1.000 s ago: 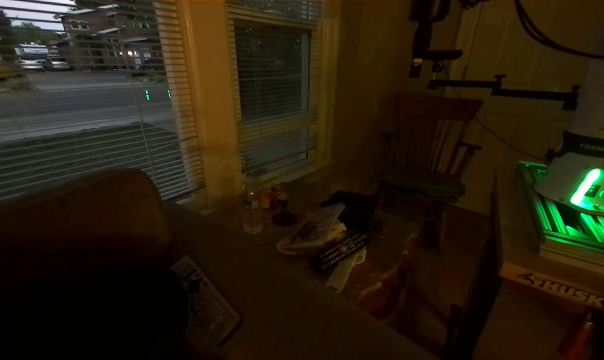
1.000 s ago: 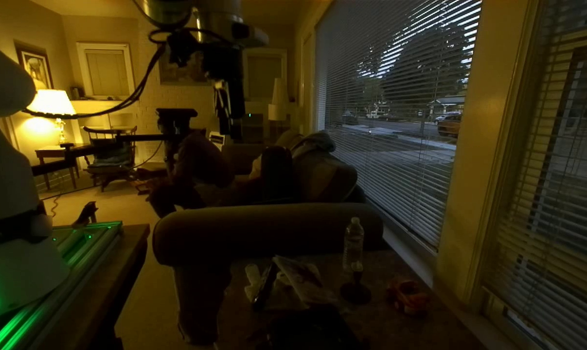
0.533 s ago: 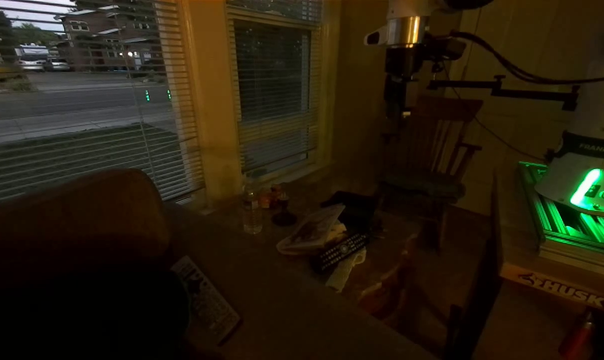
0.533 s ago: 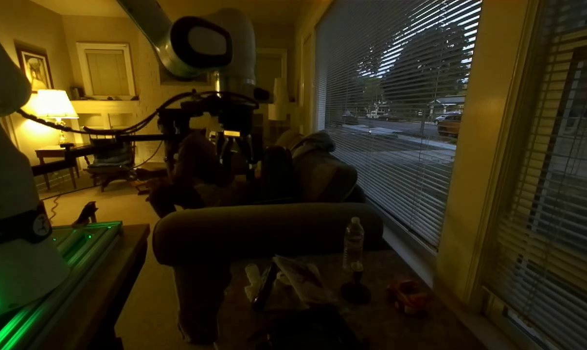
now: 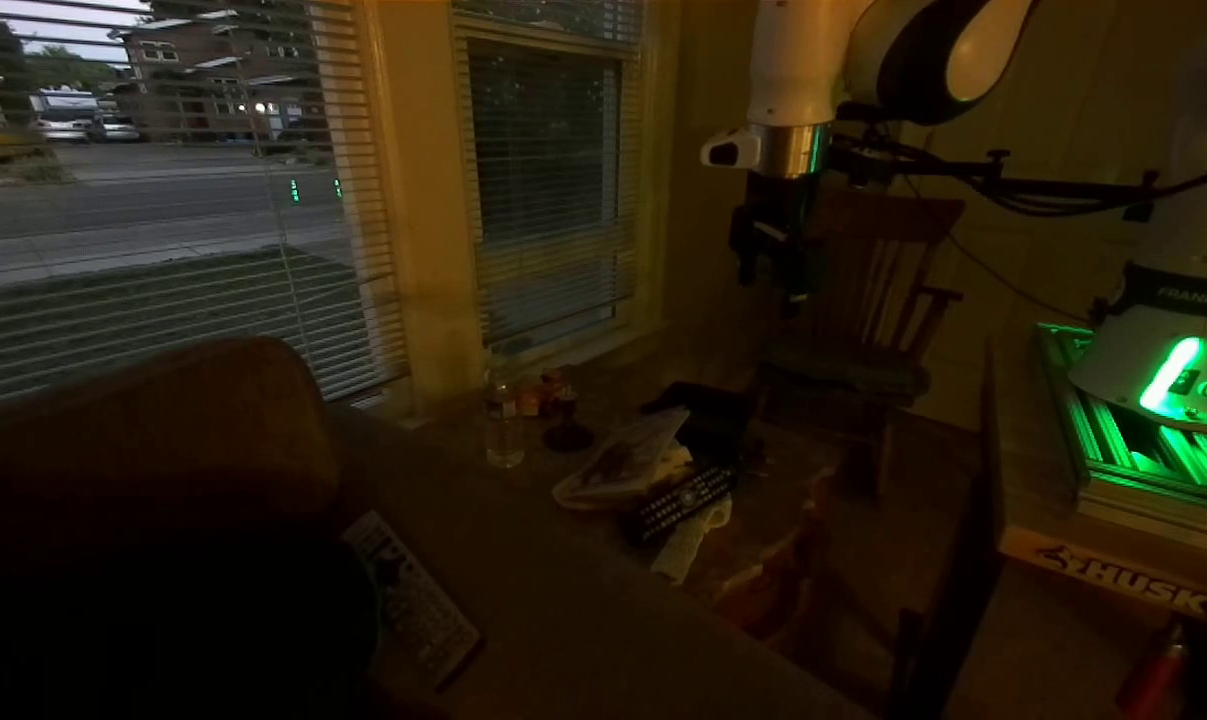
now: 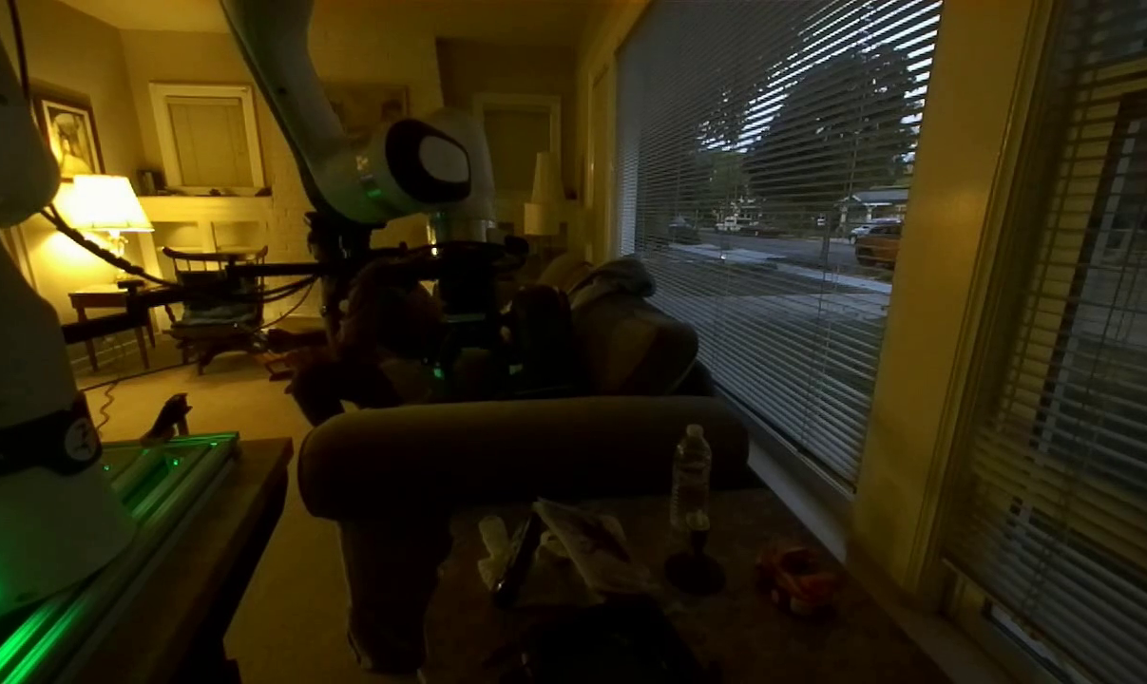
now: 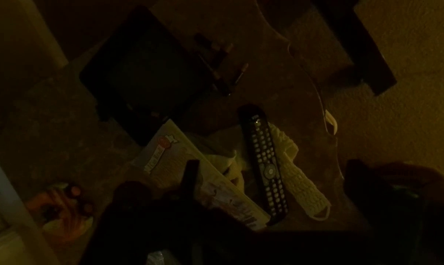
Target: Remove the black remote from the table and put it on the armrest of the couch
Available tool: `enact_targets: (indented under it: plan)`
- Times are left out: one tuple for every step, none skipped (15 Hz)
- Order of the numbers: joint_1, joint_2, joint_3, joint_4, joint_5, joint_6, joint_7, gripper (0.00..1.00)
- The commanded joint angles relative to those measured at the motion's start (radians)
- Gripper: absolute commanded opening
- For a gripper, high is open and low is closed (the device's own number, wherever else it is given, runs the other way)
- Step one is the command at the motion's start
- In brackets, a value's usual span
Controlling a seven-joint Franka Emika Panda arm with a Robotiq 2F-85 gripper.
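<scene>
The black two-fingered gripper [image 5: 771,290] stands spread; the slim, pale-buttoned black remote [image 7: 265,162] lies well below its fingers [image 7: 189,177] on the dark side table [image 7: 280,92]; best descend straddling the remote's narrow width, clear of the pale rectangular booklet [image 7: 220,192].

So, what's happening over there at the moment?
The robot's gripper hangs in the air, open and holding nothing. The wrist view looks down on the table, where the black remote lies with a booklet on one side and a pale knitted strip on the other. It has yet to be picked up; the armrest of the couch, where it is meant to go, shows no remote on it.
</scene>
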Motion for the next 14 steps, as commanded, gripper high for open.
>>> enact_targets:
  plan:
    - [0.027, 0.101, -0.004, 0.034, -0.059, 0.056, 0.046, 1.00]
    - [0.035, 0.123, -0.006, 0.033, -0.060, 0.079, 0.053, 1.00]
    - [0.042, 0.143, -0.011, 0.034, -0.061, 0.106, 0.061, 1.00]
    - [0.052, 0.158, -0.022, 0.034, -0.084, 0.140, 0.085, 1.00]
    - [0.041, 0.107, -0.015, 0.012, -0.021, 0.094, 0.017, 1.00]
    - [0.044, 0.120, -0.017, 0.012, -0.023, 0.103, 0.022, 1.00]
    - [0.044, 0.122, -0.018, 0.012, -0.023, 0.103, 0.022, 1.00]
    - [0.044, 0.120, -0.019, 0.012, -0.023, 0.103, 0.022, 1.00]
    - [0.043, 0.118, -0.021, 0.012, -0.023, 0.103, 0.022, 1.00]
    - [0.043, 0.118, -0.021, 0.013, -0.023, 0.103, 0.021, 1.00]
    - [0.043, 0.118, -0.021, 0.013, -0.023, 0.103, 0.021, 1.00]
    - [0.052, 0.149, -0.045, 0.024, -0.085, 0.109, 0.059, 1.00]
    - [0.046, 0.172, -0.049, 0.026, -0.128, 0.130, 0.089, 1.00]
    - [0.050, 0.198, -0.061, 0.029, -0.159, 0.154, 0.106, 1.00]
